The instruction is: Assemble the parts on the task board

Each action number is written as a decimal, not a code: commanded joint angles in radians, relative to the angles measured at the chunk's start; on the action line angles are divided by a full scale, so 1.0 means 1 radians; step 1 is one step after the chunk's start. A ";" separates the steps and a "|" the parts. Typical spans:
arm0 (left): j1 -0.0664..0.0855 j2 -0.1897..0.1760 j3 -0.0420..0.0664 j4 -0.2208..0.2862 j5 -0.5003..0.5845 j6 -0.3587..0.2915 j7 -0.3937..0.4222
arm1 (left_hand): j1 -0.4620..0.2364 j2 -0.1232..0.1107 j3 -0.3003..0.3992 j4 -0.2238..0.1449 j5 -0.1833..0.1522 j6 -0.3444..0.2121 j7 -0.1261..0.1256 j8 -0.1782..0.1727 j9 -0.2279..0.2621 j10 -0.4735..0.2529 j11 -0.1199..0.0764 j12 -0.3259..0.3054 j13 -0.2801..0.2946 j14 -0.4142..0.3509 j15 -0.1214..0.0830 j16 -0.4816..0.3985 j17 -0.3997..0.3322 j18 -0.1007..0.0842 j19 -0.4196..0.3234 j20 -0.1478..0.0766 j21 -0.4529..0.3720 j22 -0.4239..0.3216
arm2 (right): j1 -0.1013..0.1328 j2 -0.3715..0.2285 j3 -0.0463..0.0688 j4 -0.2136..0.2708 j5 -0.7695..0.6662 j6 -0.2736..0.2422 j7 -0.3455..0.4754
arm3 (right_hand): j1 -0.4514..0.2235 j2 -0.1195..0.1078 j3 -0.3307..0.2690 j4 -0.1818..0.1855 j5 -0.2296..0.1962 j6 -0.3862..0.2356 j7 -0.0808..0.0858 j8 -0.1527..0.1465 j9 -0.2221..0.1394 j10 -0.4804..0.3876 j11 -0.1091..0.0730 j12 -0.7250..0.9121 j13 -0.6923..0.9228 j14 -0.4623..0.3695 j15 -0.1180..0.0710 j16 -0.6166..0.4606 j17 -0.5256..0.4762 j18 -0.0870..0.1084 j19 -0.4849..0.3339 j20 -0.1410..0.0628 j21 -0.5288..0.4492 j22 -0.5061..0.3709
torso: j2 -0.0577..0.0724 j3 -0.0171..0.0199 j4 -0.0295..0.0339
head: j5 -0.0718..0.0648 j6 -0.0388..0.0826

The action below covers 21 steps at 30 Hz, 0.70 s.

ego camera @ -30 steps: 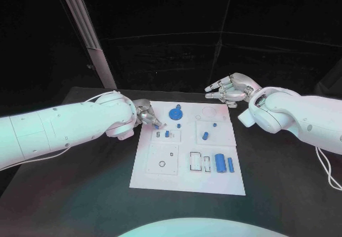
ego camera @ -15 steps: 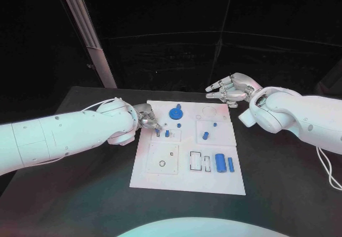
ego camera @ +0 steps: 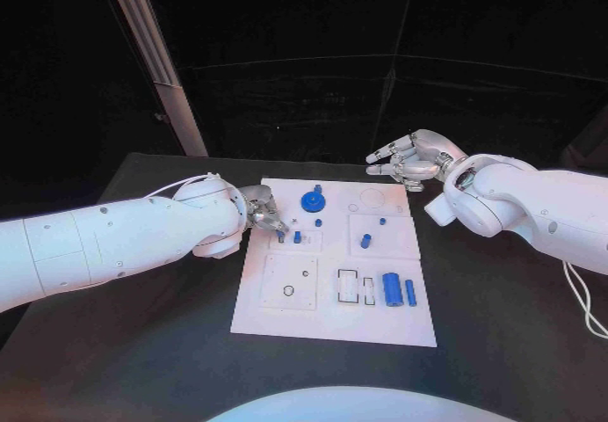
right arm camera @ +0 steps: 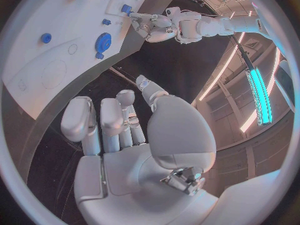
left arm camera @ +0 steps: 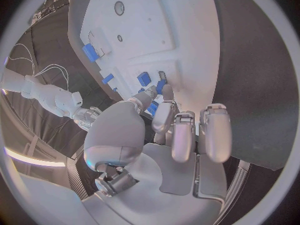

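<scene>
The white task board (ego camera: 332, 325) lies mid-table, also seen as the task board (left arm camera: 187, 35) in the left wrist view. My left hand (ego camera: 264, 214) reaches over its left far part and pinches a small blue peg (ego camera: 280, 236) at its fingertips (left arm camera: 164, 92), low over the board, beside a second blue peg (ego camera: 297, 237). A blue gear disc (ego camera: 312, 203) sits just beyond, and the right wrist view shows this gear disc (right arm camera: 103, 42) too. My right hand (ego camera: 408, 158) hovers past the board's far right corner, fingers apart, holding nothing.
A short blue piece (ego camera: 365, 241) lies in the board's right middle. Toward the near right, a blue cylinder (ego camera: 392, 288) and a blue bar (ego camera: 409, 293) lie side by side. Black table (ego camera: 140, 343) surrounds the board. A slanted pale post (ego camera: 171, 88) stands at the far left.
My left hand has shifted slightly toward me with the small blue peg, bringing it beside the second peg. My right hand has stayed put.
</scene>
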<state>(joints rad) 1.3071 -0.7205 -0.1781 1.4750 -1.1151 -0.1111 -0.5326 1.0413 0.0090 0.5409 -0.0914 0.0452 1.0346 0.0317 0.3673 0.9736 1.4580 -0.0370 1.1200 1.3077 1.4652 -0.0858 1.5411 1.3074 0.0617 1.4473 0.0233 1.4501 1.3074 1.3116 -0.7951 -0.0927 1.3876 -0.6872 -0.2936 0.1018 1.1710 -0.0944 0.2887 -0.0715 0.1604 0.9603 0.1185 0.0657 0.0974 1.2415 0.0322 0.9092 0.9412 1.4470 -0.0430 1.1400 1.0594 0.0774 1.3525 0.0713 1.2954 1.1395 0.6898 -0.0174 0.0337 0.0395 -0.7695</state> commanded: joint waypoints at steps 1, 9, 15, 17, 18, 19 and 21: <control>-0.002 0.001 -0.002 0.002 -0.014 0.040 -0.013 | 0.026 0.033 0.070 -0.076 0.003 0.000 -0.005 0.005 0.000 0.008 -0.002 0.004 0.057 0.097 -0.006 0.003 0.227 -0.016 0.009 0.000 0.003 0.091 | 0.002 0.000 0.000 0.001 -0.001 0.007 0.005 | -0.008 0.001 0.001 -0.004 0.004 -0.001 0.000 -0.001 0.001 0.000 0.000 -0.005 -0.001 0.010 0.000 -0.004 0.000 0.015 0.000 -0.003 -0.006 -0.002 | -0.001 0.0000 0.0006 | -0.003 -0.001; -0.003 0.002 -0.003 0.002 -0.014 0.072 -0.018 | 0.025 0.033 0.070 -0.076 0.003 0.000 -0.005 0.005 0.000 0.008 -0.002 0.003 0.057 0.097 -0.006 0.003 0.227 -0.016 0.009 0.000 0.003 0.091 | 0.002 0.001 0.000 0.001 -0.001 0.008 0.006 | -0.008 0.001 0.001 -0.004 0.004 -0.001 0.000 -0.001 0.001 0.000 0.000 -0.005 -0.001 0.010 0.000 -0.004 0.000 0.015 0.000 -0.003 -0.006 -0.002 | 0.000 -0.0003 0.0005 | -0.002 0.000; -0.003 0.002 -0.003 0.003 -0.014 0.088 -0.020 | 0.025 0.032 0.070 -0.077 0.003 0.000 -0.005 0.006 0.000 0.008 -0.002 0.002 0.057 0.097 -0.006 0.004 0.228 -0.016 0.009 0.000 0.003 0.091 | 0.002 0.001 0.000 0.001 -0.001 0.008 0.005 | -0.008 0.001 0.001 -0.004 0.004 -0.001 0.000 -0.001 0.001 0.000 0.000 -0.005 -0.001 0.010 0.000 -0.004 0.000 0.015 0.000 -0.003 -0.006 -0.002 | -0.001 -0.0001 0.0000 | -0.001 -0.003; -0.003 0.002 -0.003 0.004 -0.014 0.092 -0.020 | 0.025 0.032 0.070 -0.077 0.003 0.000 -0.005 0.006 0.000 0.008 -0.002 0.002 0.057 0.097 -0.006 0.004 0.228 -0.016 0.009 0.000 0.003 0.091 | 0.002 0.001 0.000 0.000 -0.001 0.008 0.005 | -0.008 0.001 0.001 -0.004 0.004 -0.001 0.000 -0.001 0.001 0.000 0.000 -0.005 -0.001 0.010 0.000 -0.004 0.000 0.015 0.000 -0.003 -0.006 -0.002 | -0.001 -0.0003 0.0004 | -0.001 -0.003; -0.003 0.002 -0.003 0.004 -0.014 0.094 -0.020 | 0.025 0.032 0.070 -0.077 0.003 0.000 -0.005 0.006 0.000 0.008 -0.002 0.002 0.057 0.097 -0.006 0.004 0.228 -0.016 0.009 0.000 0.003 0.091 | 0.002 0.001 0.000 0.000 -0.001 0.008 0.005 | -0.008 0.001 0.001 -0.004 0.004 -0.001 0.000 -0.001 0.001 0.000 0.000 -0.005 -0.001 0.010 0.000 -0.004 0.000 0.015 0.000 -0.003 -0.006 -0.002 | 0.000 -0.0005 0.0005 | -0.001 -0.003; -0.003 0.002 -0.003 0.004 -0.014 0.096 -0.020 | 0.025 0.032 0.070 -0.077 0.003 0.000 -0.005 0.006 0.000 0.008 -0.002 0.002 0.057 0.097 -0.006 0.004 0.228 -0.016 0.009 0.000 0.003 0.091 | 0.002 0.001 0.000 0.000 -0.001 0.008 0.006 | -0.008 0.001 0.001 -0.004 0.004 -0.001 0.000 -0.001 0.001 0.000 0.000 -0.005 -0.001 0.010 0.000 -0.004 0.000 0.015 0.000 -0.003 -0.006 -0.002 | 0.000 -0.0003 0.0009 | -0.002 -0.003; -0.003 0.002 -0.003 0.004 -0.014 0.099 -0.020 | 0.025 0.032 0.070 -0.077 0.003 0.001 -0.005 0.006 0.000 0.008 -0.003 0.002 0.057 0.097 -0.006 0.004 0.229 -0.016 0.009 0.000 0.003 0.091 | 0.002 0.002 0.000 0.000 -0.001 0.008 0.006 | -0.008 0.001 0.001 -0.004 0.004 -0.001 0.000 -0.001 0.001 0.000 0.000 -0.005 -0.001 0.010 0.000 -0.004 0.000 0.015 0.000 -0.003 -0.006 -0.002 | 0.000 0.0002 0.0007 | -0.001 -0.003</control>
<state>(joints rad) 1.3090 -0.7196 -0.1773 1.4794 -1.1217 -0.0501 -0.5361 1.0414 0.0089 0.5408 -0.0915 0.0463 1.0346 0.0321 0.3670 0.9742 1.4622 -0.0379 1.1198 1.3077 1.4652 -0.0858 1.5411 1.3074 0.0617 1.4473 0.0233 1.4501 1.3074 1.3115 -0.7944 -0.0927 1.3869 -0.6873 -0.2924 0.1020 1.1710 -0.0944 0.2887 -0.0715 0.1604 0.9603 0.1185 0.0657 0.0972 1.2414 0.0322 0.9092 0.9413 1.4470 -0.0430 1.1400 1.0594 0.0774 1.3525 0.0713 1.2953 1.1396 0.6893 -0.0175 0.0342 0.0382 -0.7726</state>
